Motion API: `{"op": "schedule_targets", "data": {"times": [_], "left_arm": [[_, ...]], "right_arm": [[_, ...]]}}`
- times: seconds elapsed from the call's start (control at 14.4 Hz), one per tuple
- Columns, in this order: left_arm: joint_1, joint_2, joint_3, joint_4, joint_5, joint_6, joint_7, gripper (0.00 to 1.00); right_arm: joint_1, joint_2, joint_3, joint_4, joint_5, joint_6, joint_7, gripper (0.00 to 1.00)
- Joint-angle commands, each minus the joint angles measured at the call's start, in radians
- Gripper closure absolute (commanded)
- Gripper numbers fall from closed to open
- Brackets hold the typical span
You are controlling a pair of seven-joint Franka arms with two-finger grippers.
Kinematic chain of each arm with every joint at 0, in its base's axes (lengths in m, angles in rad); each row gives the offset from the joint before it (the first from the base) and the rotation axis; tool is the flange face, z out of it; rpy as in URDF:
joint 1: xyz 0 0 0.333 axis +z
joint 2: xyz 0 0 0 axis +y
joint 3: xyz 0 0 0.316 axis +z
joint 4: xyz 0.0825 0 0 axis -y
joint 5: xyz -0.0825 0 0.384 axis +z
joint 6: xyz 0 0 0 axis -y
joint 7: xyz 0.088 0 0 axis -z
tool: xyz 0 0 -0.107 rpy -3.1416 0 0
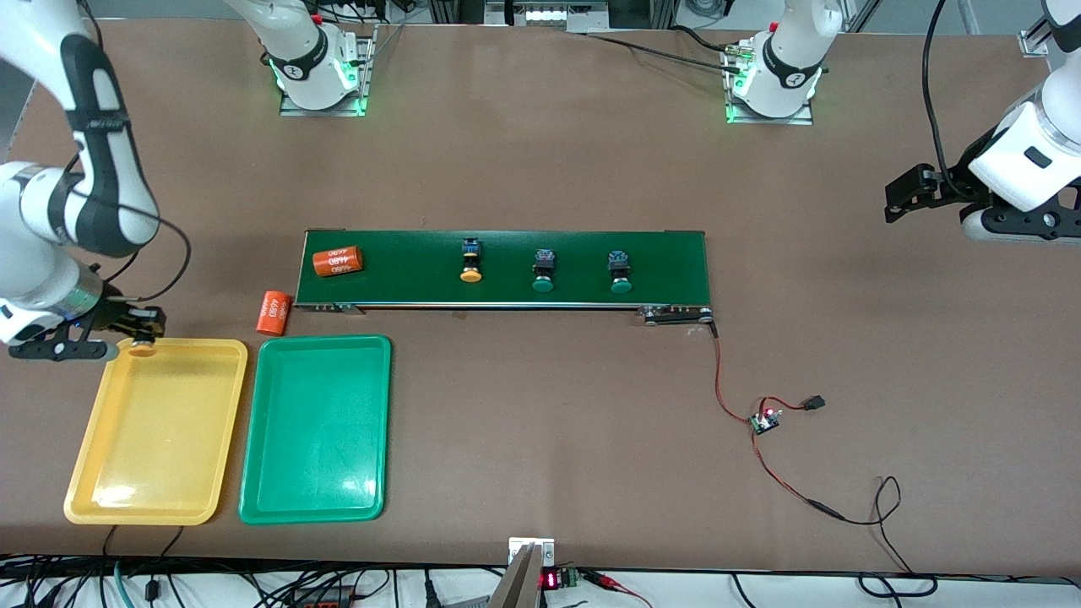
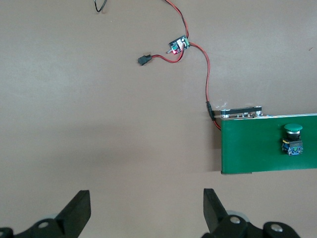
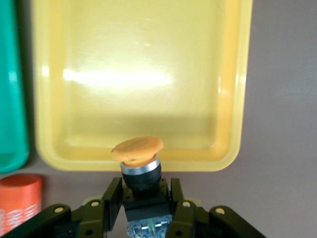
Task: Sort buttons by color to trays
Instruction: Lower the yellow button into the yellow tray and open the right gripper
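Observation:
My right gripper [image 1: 139, 329] is shut on an orange-capped button [image 3: 137, 157], held over the edge of the yellow tray [image 1: 93, 498] that lies farthest from the front camera; the cap [image 1: 142, 346] shows just above that rim. The green tray [image 1: 372, 422] lies beside the yellow one. On the conveyor belt [image 1: 667, 253] lie a second orange-capped button [image 1: 470, 260] and two green-capped buttons [image 1: 543, 270] [image 1: 621, 272]. My left gripper [image 1: 902, 201] is open and empty, waiting in the air past the belt's end at the left arm's side; its view shows one green-capped button [image 2: 292, 139].
Two orange cylinders with white numbers: one on the belt [image 1: 337, 261], one on the table [image 1: 273, 312] beside the green tray's corner. A small circuit board [image 1: 766, 420] with red and black wires lies past the belt's end nearer the front camera.

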Motion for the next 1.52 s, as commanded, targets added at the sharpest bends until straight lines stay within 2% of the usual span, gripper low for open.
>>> {"op": "schedule_targets", "data": {"times": [0.0,0.42,0.69,0.9,0.97,1.04,1.11,1.25,1.32,1.45], "left_arm": [[0.001,-0.028,-0.012,-0.026,0.024,0.007,0.016,0.00],[0.005,-0.026,-0.011,-0.028,0.024,0.005,0.018,0.00],[0.006,-0.026,-0.008,-0.026,0.024,-0.008,0.016,0.00],[0.006,-0.026,-0.008,-0.026,0.024,-0.010,0.016,0.00],[0.006,-0.025,-0.008,-0.026,0.024,-0.010,0.016,0.00],[0.006,-0.025,-0.008,-0.026,0.024,-0.009,0.016,0.00],[0.006,-0.025,-0.008,-0.026,0.024,-0.009,0.016,0.00],[0.006,-0.025,-0.008,-0.026,0.024,-0.009,0.016,0.00],[0.006,-0.025,-0.009,-0.026,0.024,-0.009,0.016,0.00],[0.006,-0.025,-0.008,-0.026,0.024,-0.009,0.016,0.00]], "right_arm": [[-0.031,0.096,0.014,0.105,0.024,0.004,-0.064,1.00],[-0.062,0.211,0.015,0.204,0.025,0.079,-0.101,1.00],[-0.057,0.248,0.020,0.208,0.030,0.115,-0.086,0.93],[-0.046,0.268,0.023,0.208,0.083,0.121,-0.083,0.92],[-0.043,0.269,0.026,0.208,0.088,0.121,-0.081,0.81],[-0.040,0.269,0.029,0.208,0.088,0.121,-0.081,0.63],[-0.042,0.269,0.031,0.208,0.088,0.121,-0.083,0.50],[-0.040,0.266,0.031,0.208,0.088,0.119,-0.086,0.45],[-0.040,0.263,0.031,0.208,0.088,0.121,-0.084,0.28],[-0.037,0.242,0.034,0.202,0.091,0.112,-0.086,0.25]]}}
